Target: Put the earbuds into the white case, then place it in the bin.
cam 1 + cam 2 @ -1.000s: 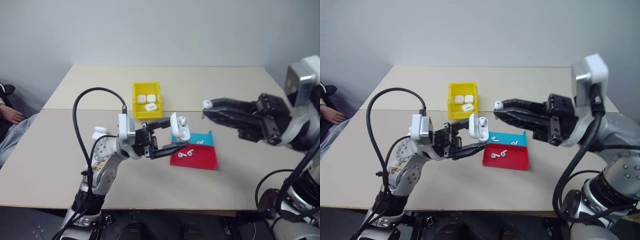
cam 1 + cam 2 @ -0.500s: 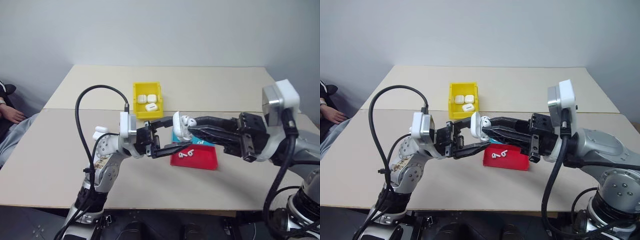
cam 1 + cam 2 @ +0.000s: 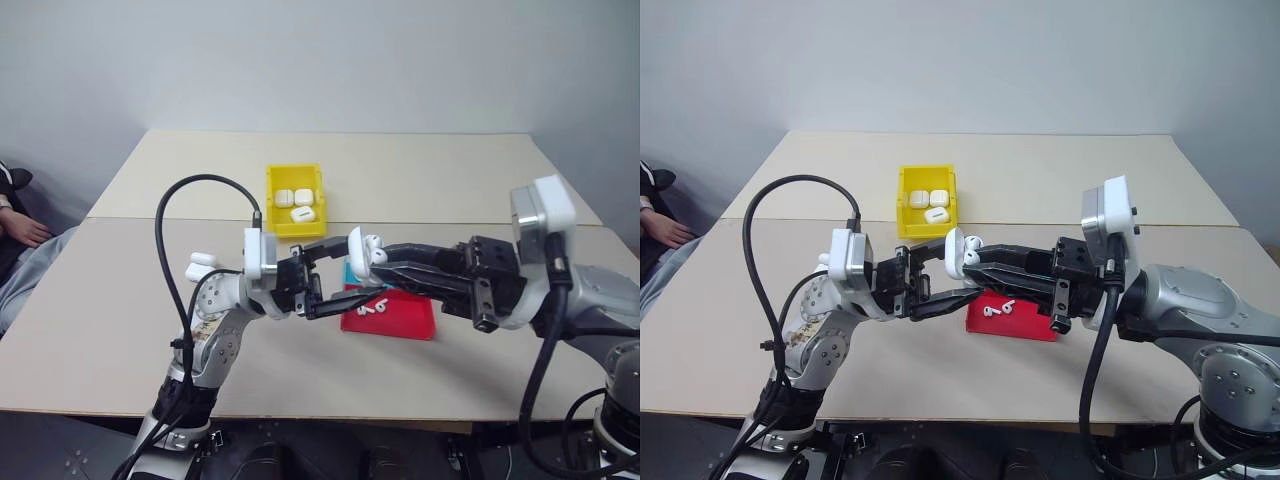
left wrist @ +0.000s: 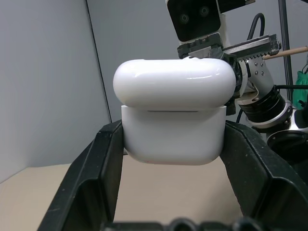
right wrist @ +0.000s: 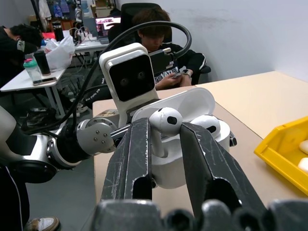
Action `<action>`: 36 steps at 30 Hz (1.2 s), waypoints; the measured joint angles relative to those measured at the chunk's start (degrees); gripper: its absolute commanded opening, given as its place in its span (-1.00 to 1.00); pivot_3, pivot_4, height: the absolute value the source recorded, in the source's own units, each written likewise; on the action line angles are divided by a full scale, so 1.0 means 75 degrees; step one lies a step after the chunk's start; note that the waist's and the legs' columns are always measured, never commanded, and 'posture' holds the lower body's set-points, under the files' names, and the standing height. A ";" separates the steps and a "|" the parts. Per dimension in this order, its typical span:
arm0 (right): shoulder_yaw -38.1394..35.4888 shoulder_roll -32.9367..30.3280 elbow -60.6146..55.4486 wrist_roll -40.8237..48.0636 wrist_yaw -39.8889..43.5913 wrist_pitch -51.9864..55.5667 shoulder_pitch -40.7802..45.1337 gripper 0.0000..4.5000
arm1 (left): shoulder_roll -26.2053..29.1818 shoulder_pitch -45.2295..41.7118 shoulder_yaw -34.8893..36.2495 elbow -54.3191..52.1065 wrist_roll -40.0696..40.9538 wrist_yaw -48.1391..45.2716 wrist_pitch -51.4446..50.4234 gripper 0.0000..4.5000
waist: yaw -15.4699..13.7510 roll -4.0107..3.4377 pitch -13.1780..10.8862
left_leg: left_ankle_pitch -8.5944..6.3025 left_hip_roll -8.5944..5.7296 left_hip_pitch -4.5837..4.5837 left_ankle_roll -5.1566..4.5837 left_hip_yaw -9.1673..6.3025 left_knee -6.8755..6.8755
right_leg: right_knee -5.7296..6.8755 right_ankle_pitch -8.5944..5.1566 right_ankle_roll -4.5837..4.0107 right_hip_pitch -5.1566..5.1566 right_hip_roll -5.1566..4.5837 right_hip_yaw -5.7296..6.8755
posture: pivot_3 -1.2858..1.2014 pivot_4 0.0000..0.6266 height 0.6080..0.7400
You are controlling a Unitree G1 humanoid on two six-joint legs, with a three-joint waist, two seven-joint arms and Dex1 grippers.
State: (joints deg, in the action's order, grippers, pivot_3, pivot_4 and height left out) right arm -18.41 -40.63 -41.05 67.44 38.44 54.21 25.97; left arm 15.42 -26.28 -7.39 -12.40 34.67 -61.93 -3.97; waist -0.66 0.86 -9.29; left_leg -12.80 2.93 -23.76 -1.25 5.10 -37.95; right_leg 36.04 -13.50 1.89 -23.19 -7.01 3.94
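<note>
Tabletop [image 3: 150, 300]: three cases in the bin [image 3: 294, 182], four earbuds [image 3: 375, 306] in the tray [image 3: 400, 322] (red and blue). Left gripper [image 3: 340, 268] clamps the open case [image 3: 356, 252] mid-air; right gripper [image 5: 166, 132] pinches one earbud [image 5: 162, 122] over it, another already seated.

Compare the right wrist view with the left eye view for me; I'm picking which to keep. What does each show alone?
Right wrist view alone: a close-up of the earbud pinched in the right claw above the open white case, with a second earbud seated inside. Left eye view alone: the red-and-blue tray holding loose earbuds. Both: the left claw gripping the case, and the yellow bin.
</note>
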 measured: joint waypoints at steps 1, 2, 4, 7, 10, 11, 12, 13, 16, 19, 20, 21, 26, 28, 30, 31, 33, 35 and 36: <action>0.0023 -0.0058 -0.0004 -0.0011 0.0021 -0.0079 -0.0031 -0.48 | -0.0011 -0.0001 0.0000 0.0002 -0.0011 -0.0001 0.0001 0.24 | 0.0000 0.0000 0.0000 | 0.0000 0.0000 0.0000 0.0000 0.0000 0.0000 | -0.0001 0.0000 0.0000 0.0000 0.0000 0.0000 | 0.03 -0.52 1.00; 0.0056 -0.0106 -0.0015 -0.0069 0.0048 -0.0182 -0.0068 -0.36 | -0.0011 0.0000 0.0000 0.0005 -0.0018 -0.0003 0.0002 0.24 | 0.0000 0.0000 0.0000 | 0.0000 0.0000 0.0000 0.0000 -0.0001 0.0000 | -0.0001 0.0000 0.0000 0.0000 0.0000 0.0000 | 0.03 -0.52 1.00; 0.0149 -0.0181 -0.0053 -0.0204 0.0099 -0.0363 -0.0164 -0.13 | -0.0012 -0.0001 0.0012 0.0039 -0.0031 -0.0004 0.0004 0.24 | 0.0000 0.0000 0.0000 | 0.0000 0.0000 0.0000 0.0000 -0.0001 0.0000 | -0.0001 0.0000 0.0000 0.0000 0.0000 0.0000 | 0.03 -0.52 1.00; 0.0371 -0.0278 -0.0096 -0.0446 0.0021 -0.0524 -0.0196 0.02 | 0.0002 -0.0001 0.0031 0.0169 -0.0078 -0.0007 0.0004 0.24 | 0.0005 0.0000 0.0000 | 0.0000 0.0000 0.0001 0.0000 -0.0001 0.0000 | 0.0000 0.0000 0.0001 0.0000 0.0000 0.0000 | 0.03 -0.52 1.00; 0.0435 -0.0383 -0.0081 -0.0509 0.0035 -0.0672 -0.0240 0.02 | 0.0036 -0.0004 0.0042 0.0182 -0.0080 -0.0026 0.0001 0.24 | 0.0000 0.0001 0.0000 | 0.0000 0.0000 -0.0001 -0.0001 -0.0003 0.0000 | -0.0003 0.0000 0.0001 0.0000 0.0000 0.0000 | 0.03 -0.52 1.00; 0.0431 -0.0446 -0.0077 -0.0521 0.0058 -0.0710 -0.0281 0.02 | 0.0046 -0.0007 0.0047 0.0199 -0.0085 -0.0050 0.0003 0.24 | -0.0001 0.0001 0.0000 | -0.0001 0.0000 -0.0001 -0.0001 -0.0002 0.0000 | -0.0004 0.0000 0.0001 0.0000 0.0000 0.0000 | 0.03 -0.52 1.00; 0.0411 -0.0556 -0.0070 -0.0543 0.0156 -0.0770 -0.0366 0.02 | 0.0060 -0.0020 0.0052 0.0259 -0.0102 -0.0099 0.0014 0.24 | -0.0004 0.0001 0.0000 | -0.0001 0.0000 -0.0001 -0.0002 -0.0002 0.0000 | -0.0004 0.0000 0.0001 0.0000 0.0000 0.0001 | 0.03 -0.52 1.00; 0.0383 -0.0657 -0.0057 -0.0552 0.0267 -0.0815 -0.0429 0.02 | 0.0076 -0.0025 0.0057 0.0300 -0.0112 -0.0141 0.0028 0.24 | -0.0009 0.0002 -0.0001 | -0.0001 -0.0001 -0.0002 -0.0002 -0.0002 0.0000 | -0.0005 0.0000 0.0001 0.0000 0.0000 0.0000 | 0.03 -0.52 1.00; 0.0062 -0.0928 -0.0010 -0.0532 0.0763 -0.1093 -0.0586 0.02 | 0.0074 -0.0093 0.0079 0.0533 -0.0157 -0.0258 0.0093 0.24 | -0.0016 0.0002 -0.0001 | -0.0001 -0.0001 -0.0001 -0.0002 -0.0002 -0.0001 | -0.0006 0.0000 0.0001 0.0002 0.0000 0.0001 | 0.03 -0.52 1.00; -0.0248 -0.1180 0.0097 -0.0450 0.1135 -0.1367 -0.0452 0.02 | 0.0037 -0.0114 0.0070 0.0802 -0.0265 -0.0366 0.0234 0.24 | -0.0006 0.0002 -0.0001 | -0.0001 0.0000 0.0001 -0.0002 -0.0002 -0.0001 | -0.0005 0.0000 0.0001 0.0003 0.0000 0.0001 | 0.03 -0.52 1.00; -0.0267 -0.1278 0.0201 -0.0415 0.1212 -0.1382 -0.0278 0.02 | 0.0006 -0.0120 0.0059 0.0926 -0.0350 -0.0405 0.0327 0.24 | 0.0010 0.0002 -0.0001 | -0.0001 0.0000 0.0002 -0.0002 -0.0001 -0.0001 | -0.0003 0.0000 0.0001 0.0001 0.0000 -0.0001 | 0.03 -0.52 1.00; -0.0203 -0.1377 0.0351 -0.0413 0.1233 -0.1380 0.0044 0.02 | -0.0017 -0.0176 0.0011 0.1076 -0.0442 -0.0451 0.0371 0.24 | 0.0018 0.0002 -0.0001 | -0.0001 0.0000 0.0002 -0.0002 0.0000 -0.0001 | 0.0000 0.0000 0.0001 -0.0001 0.0000 -0.0004 | 0.03 -0.52 1.00; 0.0761 -0.1580 0.0773 -0.0800 0.1399 -0.1384 0.1392 -0.65 | -0.0160 -0.0682 -0.0168 0.1686 -0.0953 -0.0539 0.0719 0.24 | 0.0007 0.0002 -0.0001 | -0.0001 0.0002 0.0000 -0.0002 0.0001 -0.0001 | -0.0003 0.0000 0.0000 0.0000 0.0004 0.0003 | 0.03 -0.52 1.00; 0.1435 -0.1563 0.0874 -0.1323 0.1600 -0.1435 0.1806 -0.97 | -0.0181 -0.0833 -0.0200 0.1793 -0.1042 -0.0539 0.0739 0.24 | 0.0012 0.0002 -0.0001 | -0.0002 0.0002 -0.0004 -0.0004 0.0002 -0.0002 | -0.0006 0.0000 0.0001 -0.0002 0.0003 0.0001 | 0.03 -0.52 1.00; 0.2031 -0.1491 0.1111 -0.1815 0.1751 -0.1504 0.2185 -0.99 | -0.0263 -0.0941 -0.0217 0.1828 -0.1075 -0.0551 0.0770 0.24 | 0.0009 0.0002 -0.0001 | -0.0003 0.0000 -0.0006 -0.0006 0.0005 -0.0004 | -0.0006 0.0001 0.0002 -0.0006 0.0000 -0.0003 | 0.03 -0.52 1.00; 0.2172 -0.1462 0.1167 -0.1976 0.1801 -0.1529 0.2257 -0.99 | -0.0323 -0.0977 -0.0239 0.1839 -0.1075 -0.0558 0.0826 0.24 | 0.0006 0.0002 -0.0001 | -0.0004 0.0001 -0.0007 -0.0006 0.0005 -0.0004 | -0.0007 0.0001 0.0002 -0.0006 0.0000 -0.0001 | 0.03 -0.52 1.00; 0.2625 -0.1352 0.1318 -0.2528 0.1977 -0.1724 0.2541 -0.99 | -0.0364 -0.1000 -0.0250 0.1882 -0.1078 -0.0606 0.0907 0.24 | -0.0001 0.0002 -0.0001 | -0.0004 0.0001 -0.0008 -0.0007 0.0011 -0.0004 | -0.0005 0.0001 0.0002 -0.0008 0.0000 0.0000 | 0.03 -0.52 1.00; 0.2967 -0.1213 0.1433 -0.2932 0.2110 -0.1862 0.2798 -0.99 | -0.0388 -0.1010 -0.0255 0.1984 -0.1105 -0.0629 0.0969 0.24 | 0.0001 0.0002 -0.0001 | -0.0004 0.0001 -0.0009 -0.0007 0.0017 -0.0008 | -0.0003 0.0001 0.0002 -0.0009 0.0000 0.0000 | 0.03 -0.52 1.00; 0.3052 -0.1182 0.1457 -0.3077 0.2161 -0.1903 0.2857 -0.99 | -0.0409 -0.1025 -0.0270 0.2011 -0.1146 -0.0645 0.0989 0.24 | -0.0003 0.0002 -0.0001 | -0.0004 0.0001 -0.0009 -0.0007 0.0018 -0.0010 | -0.0003 0.0001 0.0002 -0.0007 0.0000 0.0002 | 0.03 -0.52 1.00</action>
State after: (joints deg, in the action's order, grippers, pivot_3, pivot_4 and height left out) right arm 4.49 -49.50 -30.12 44.36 54.65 39.94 47.40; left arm 12.35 -33.97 -9.41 2.69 26.07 -66.77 3.45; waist -0.68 0.88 -9.30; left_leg -12.83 2.94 -23.83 -1.30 5.23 -38.02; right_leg 36.02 -13.49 1.91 -23.24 -7.01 3.96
